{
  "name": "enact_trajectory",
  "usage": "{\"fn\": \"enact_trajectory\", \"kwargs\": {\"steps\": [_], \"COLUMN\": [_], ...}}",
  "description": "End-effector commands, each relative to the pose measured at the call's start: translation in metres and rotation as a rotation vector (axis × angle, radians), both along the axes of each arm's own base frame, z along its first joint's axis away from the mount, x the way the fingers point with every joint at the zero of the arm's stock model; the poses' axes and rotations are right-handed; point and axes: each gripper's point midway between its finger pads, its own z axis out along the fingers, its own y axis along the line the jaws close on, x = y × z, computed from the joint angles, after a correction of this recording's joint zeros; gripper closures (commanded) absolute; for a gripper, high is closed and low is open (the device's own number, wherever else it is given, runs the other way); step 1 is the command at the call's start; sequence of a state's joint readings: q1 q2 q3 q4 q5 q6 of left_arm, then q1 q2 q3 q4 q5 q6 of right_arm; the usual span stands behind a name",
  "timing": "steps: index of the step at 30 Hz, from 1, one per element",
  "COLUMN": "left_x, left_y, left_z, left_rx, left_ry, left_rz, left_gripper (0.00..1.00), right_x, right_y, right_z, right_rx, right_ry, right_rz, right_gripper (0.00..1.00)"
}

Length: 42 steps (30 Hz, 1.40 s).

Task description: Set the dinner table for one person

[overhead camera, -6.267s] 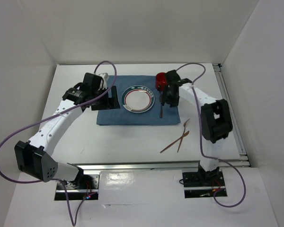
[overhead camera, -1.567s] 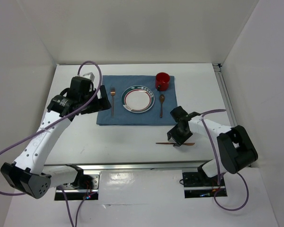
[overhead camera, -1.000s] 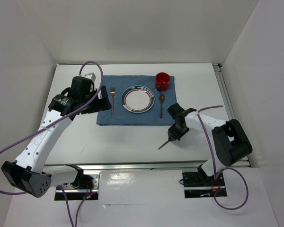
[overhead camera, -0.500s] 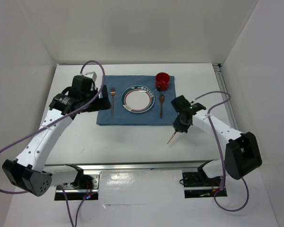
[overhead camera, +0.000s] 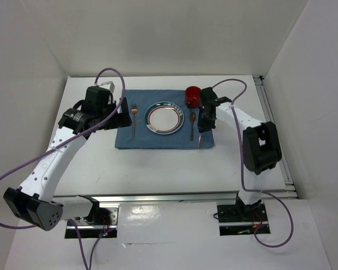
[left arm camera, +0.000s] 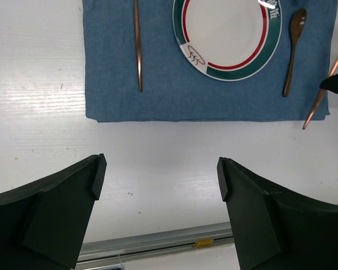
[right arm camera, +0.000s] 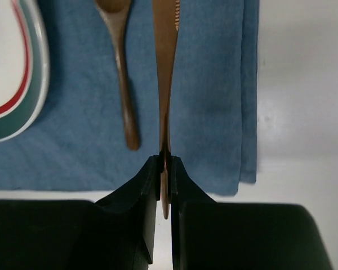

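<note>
On the white dinner table (overhead camera: 158,163) lies a blue placemat (overhead camera: 163,138) with a green-and-red rimmed plate (overhead camera: 165,118), a copper fork (overhead camera: 133,121) to its left, a copper spoon (overhead camera: 192,125) to its right and a red cup (overhead camera: 192,97) at its far right corner. My right gripper (overhead camera: 202,122) (right arm camera: 164,164) is shut on a copper knife (right arm camera: 165,67) (overhead camera: 199,138). The knife hangs over the placemat's right strip, parallel to the spoon (right arm camera: 119,56). My left gripper (overhead camera: 119,114) (left arm camera: 158,180) stands open and empty by the placemat's left edge, over bare table.
An aluminium rail (overhead camera: 174,197) runs along the table's near edge and another (overhead camera: 273,129) along its right side. White walls close in the back and both sides. The left wrist view also takes in the fork (left arm camera: 137,45), plate (left arm camera: 225,34) and knife (left arm camera: 324,84).
My right gripper has carried the knife from the bare table near the front right up to the placemat's right side beside the spoon. The left arm has barely shifted.
</note>
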<state>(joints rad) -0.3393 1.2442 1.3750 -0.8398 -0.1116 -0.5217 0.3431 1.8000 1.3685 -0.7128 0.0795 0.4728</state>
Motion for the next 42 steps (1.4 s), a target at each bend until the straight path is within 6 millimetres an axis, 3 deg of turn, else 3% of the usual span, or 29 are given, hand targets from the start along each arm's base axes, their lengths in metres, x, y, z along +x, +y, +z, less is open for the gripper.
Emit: {"fn": "enact_trajectory", "kwargs": {"steps": [1,4,8,11,14,16,18,20,25,28,29,31,32,34,36,40,42], "left_x": [0.011,0.011,0.011,0.011,0.009,0.011,0.011,0.012,0.013,0.013,0.011,0.012,0.011,0.012,0.013,0.014,0.014], "left_y": [-0.002,-0.002,-0.002,-0.002,-0.004,-0.005,-0.007,-0.007,-0.007,-0.007,-0.006,-0.007,-0.006,-0.005,-0.005,-0.001,-0.001], "left_z": [0.025,0.020,0.020,0.020,0.017,0.014,0.017,0.015,0.018,0.018,0.021,0.025,0.029,0.041,0.049,0.060,0.064], "left_rx": [0.003,0.009,0.009,0.009,-0.001,0.001,-0.003,0.000,-0.003,0.003,0.000,-0.003,-0.004,0.001,0.003,0.004,0.009], "left_ry": [-0.078,-0.061,-0.061,-0.061,-0.049,-0.040,-0.047,-0.039,-0.047,-0.049,-0.059,-0.068,-0.071,-0.096,-0.117,-0.149,-0.161], "left_rz": [-0.015,-0.015,-0.015,-0.015,-0.017,-0.017,-0.032,-0.032,-0.032,-0.038,-0.038,-0.038,-0.038,-0.037,-0.044,-0.029,-0.036], "left_gripper": [0.00,0.00,0.00,0.00,0.00,0.00,0.00,0.00,0.00,0.00,0.00,0.00,0.00,0.00,0.00,0.00,0.00], "right_x": [0.038,0.049,0.066,0.067,0.074,0.073,0.077,0.075,0.072,0.075,0.074,0.074,0.071,0.068,0.061,0.040,0.031], "right_y": [-0.001,-0.004,-0.008,-0.011,-0.017,-0.015,-0.014,-0.007,-0.006,-0.009,-0.011,-0.019,-0.023,-0.041,-0.055,-0.097,-0.107], "right_z": [0.009,-0.008,-0.014,-0.032,-0.038,-0.043,-0.037,-0.029,-0.015,0.009,0.026,0.044,0.052,0.079,0.099,0.106,0.112], "right_rx": [-0.004,-0.005,0.004,0.034,0.053,0.058,0.065,0.090,0.103,0.097,0.096,0.073,0.069,0.027,0.009,-0.062,-0.064], "right_ry": [-0.059,-0.033,-0.064,-0.022,-0.010,0.004,-0.026,-0.055,-0.077,-0.127,-0.160,-0.207,-0.224,-0.291,-0.331,-0.317,-0.326], "right_rz": [0.068,0.062,0.075,0.070,0.046,0.050,0.051,0.071,0.076,0.059,0.040,0.005,-0.017,-0.085,-0.149,-0.351,-0.410], "right_gripper": [1.00,1.00,1.00,1.00,0.95,0.82,0.74,0.57,0.48,0.43,0.39,0.28,0.13,0.00,0.00,0.00,0.00]}}
